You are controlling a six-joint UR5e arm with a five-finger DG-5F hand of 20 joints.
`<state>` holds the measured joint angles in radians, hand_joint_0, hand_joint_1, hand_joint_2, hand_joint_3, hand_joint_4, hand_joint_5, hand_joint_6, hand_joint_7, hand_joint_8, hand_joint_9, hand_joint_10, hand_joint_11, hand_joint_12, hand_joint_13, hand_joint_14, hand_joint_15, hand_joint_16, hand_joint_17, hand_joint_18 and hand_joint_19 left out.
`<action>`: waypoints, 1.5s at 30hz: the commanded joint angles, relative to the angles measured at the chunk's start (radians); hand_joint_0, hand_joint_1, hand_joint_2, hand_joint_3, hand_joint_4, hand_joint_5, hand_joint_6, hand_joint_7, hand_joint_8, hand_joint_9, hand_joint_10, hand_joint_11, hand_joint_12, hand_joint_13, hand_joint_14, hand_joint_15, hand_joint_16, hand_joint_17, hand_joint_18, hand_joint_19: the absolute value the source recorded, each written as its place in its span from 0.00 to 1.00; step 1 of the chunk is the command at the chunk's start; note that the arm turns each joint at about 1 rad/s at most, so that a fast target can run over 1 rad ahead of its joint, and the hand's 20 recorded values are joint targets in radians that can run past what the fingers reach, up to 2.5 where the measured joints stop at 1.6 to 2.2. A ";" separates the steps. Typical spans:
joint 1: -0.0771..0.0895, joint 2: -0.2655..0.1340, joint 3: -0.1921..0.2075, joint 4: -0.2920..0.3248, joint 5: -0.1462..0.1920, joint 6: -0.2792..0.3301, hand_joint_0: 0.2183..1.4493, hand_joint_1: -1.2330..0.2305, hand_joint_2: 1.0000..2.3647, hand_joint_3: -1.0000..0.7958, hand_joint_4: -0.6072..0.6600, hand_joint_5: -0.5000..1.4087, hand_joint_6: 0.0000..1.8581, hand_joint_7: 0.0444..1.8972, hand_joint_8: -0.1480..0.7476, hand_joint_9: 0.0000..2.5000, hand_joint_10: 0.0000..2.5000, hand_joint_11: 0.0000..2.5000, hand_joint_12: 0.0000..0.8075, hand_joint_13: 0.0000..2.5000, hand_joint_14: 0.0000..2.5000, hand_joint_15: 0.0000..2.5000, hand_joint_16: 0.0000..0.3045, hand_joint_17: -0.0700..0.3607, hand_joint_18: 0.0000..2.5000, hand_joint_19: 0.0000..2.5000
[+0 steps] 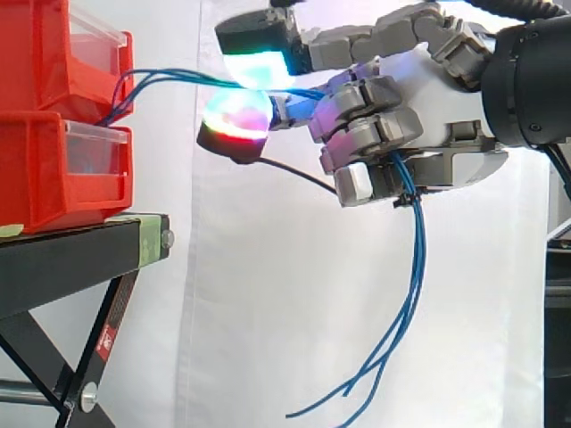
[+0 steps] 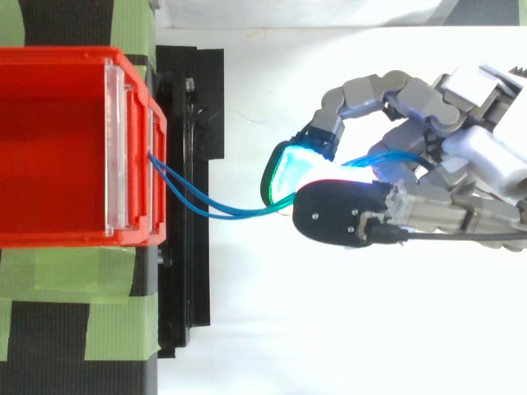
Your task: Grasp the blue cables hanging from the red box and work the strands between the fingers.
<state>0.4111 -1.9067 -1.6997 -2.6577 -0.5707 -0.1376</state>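
The stacked red plastic bins (image 1: 45,169) stop short of the front edge of the black folding stand (image 1: 62,259). From that edge to the robot hand (image 1: 428,116) there is open air before the white curtain (image 1: 268,312), crossed by the thin blue cables (image 1: 415,267). The cables leave the lower bin's front, arch upward and run across to the hand. Below it, their loose ends dangle to the lower edge of the side view.

Their path through the palm is covered by the hand, and the strand count there is hard to make out. The bins are cut off at the left.

The hand reaches in level from the right. Its fingers (image 1: 236,116) are curled, and two glowing pads pinch the cables between them.
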 commanded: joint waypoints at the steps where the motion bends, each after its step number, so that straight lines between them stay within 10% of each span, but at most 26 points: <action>1: 0.000 0.000 0.000 -0.001 0.000 0.000 0.60 0.52 0.34 0.62 0.57 0.59 0.07 0.80 0.58 0.62 1.00 1.00 0.67 0.70 1.00 0.63 0.65 0.51 0.82 0.32; 6: 0.000 0.000 0.000 -0.002 0.000 0.000 0.78 0.42 0.04 0.75 0.57 0.65 0.00 0.81 0.58 0.62 1.00 1.00 0.67 0.70 1.00 0.63 0.65 0.51 0.82 0.32; 10: 0.000 0.000 0.000 -0.002 0.000 0.000 0.80 0.40 0.00 0.79 0.53 0.67 0.00 0.84 0.58 0.62 1.00 1.00 0.67 0.70 1.00 0.63 0.65 0.51 0.82 0.32; 11: 0.000 0.000 0.000 -0.002 0.000 0.000 0.71 0.39 0.13 0.77 0.56 0.66 0.00 0.84 0.58 0.62 1.00 1.00 0.67 0.70 1.00 0.63 0.65 0.51 0.82 0.32; 13: 0.000 0.000 0.000 -0.002 0.000 0.000 0.57 0.39 0.37 0.69 0.57 0.55 0.25 0.71 0.58 0.62 1.00 1.00 0.67 0.70 1.00 0.63 0.65 0.51 0.82 0.32; 15: 0.000 0.000 0.000 -0.002 0.000 0.000 0.48 0.35 0.53 0.65 0.55 0.35 0.71 0.57 0.58 0.62 1.00 1.00 0.67 0.70 1.00 0.63 0.65 0.51 0.82 0.32; 22: 0.000 0.000 0.000 -0.002 0.002 0.000 0.43 0.27 0.33 0.65 0.57 0.32 0.83 0.57 0.58 0.62 1.00 1.00 0.67 0.70 1.00 0.63 0.65 0.51 0.82 0.32; 24: 0.000 0.000 0.000 -0.002 0.002 0.000 0.48 0.29 0.21 0.73 0.50 0.35 0.82 0.66 0.58 0.62 1.00 1.00 0.67 0.70 1.00 0.63 0.65 0.51 0.82 0.32; 26: 0.000 0.000 0.000 -0.002 0.003 0.000 0.52 0.34 0.29 0.78 0.34 0.35 0.80 0.84 0.58 0.62 1.00 1.00 0.67 0.70 1.00 0.63 0.65 0.51 0.82 0.32; 27: 0.000 0.000 0.000 -0.002 0.006 0.000 0.54 0.40 0.55 0.66 0.30 0.33 0.84 0.90 0.58 0.62 1.00 1.00 0.67 0.70 1.00 0.63 0.65 0.51 0.82 0.32; 31: 0.000 0.000 0.000 -0.002 0.011 0.000 0.60 0.46 0.56 0.58 0.39 0.34 0.75 0.87 0.58 0.62 1.00 1.00 0.67 0.70 1.00 0.63 0.65 0.51 0.82 0.32; 32: 0.000 0.000 0.000 -0.002 0.011 0.000 0.60 0.48 0.58 0.57 0.43 0.39 0.60 0.87 0.58 0.62 1.00 1.00 0.67 0.70 1.00 0.63 0.65 0.51 0.82 0.32; 33: 0.000 0.000 0.000 -0.002 0.011 0.000 0.65 0.46 0.36 0.60 0.51 0.57 0.11 0.85 0.58 0.62 1.00 1.00 0.67 0.70 1.00 0.63 0.65 0.51 0.82 0.32; 35: 0.000 0.000 0.000 -0.002 0.011 0.000 0.67 0.44 0.28 0.59 0.63 0.62 0.00 0.77 0.58 0.62 1.00 1.00 0.67 0.70 1.00 0.63 0.65 0.51 0.82 0.32; 39: 0.000 0.000 0.000 -0.007 0.011 0.000 0.83 0.39 0.00 0.70 0.63 0.65 0.01 0.67 0.58 0.62 1.00 1.00 0.67 0.70 1.00 0.63 0.65 0.51 0.82 0.32; 44: 0.000 0.000 0.000 -0.007 0.011 0.000 0.86 0.39 0.01 0.66 0.54 0.68 0.02 0.83 0.58 0.62 1.00 1.00 0.67 0.70 1.00 0.63 0.65 0.51 0.82 0.32; 45: 0.000 0.000 0.000 -0.007 0.011 0.000 0.86 0.38 0.01 0.69 0.53 0.60 0.17 0.78 0.58 0.62 1.00 1.00 0.67 0.70 1.00 0.63 0.65 0.51 0.82 0.32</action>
<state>0.4111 -1.9068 -1.6998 -2.6643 -0.5599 -0.1381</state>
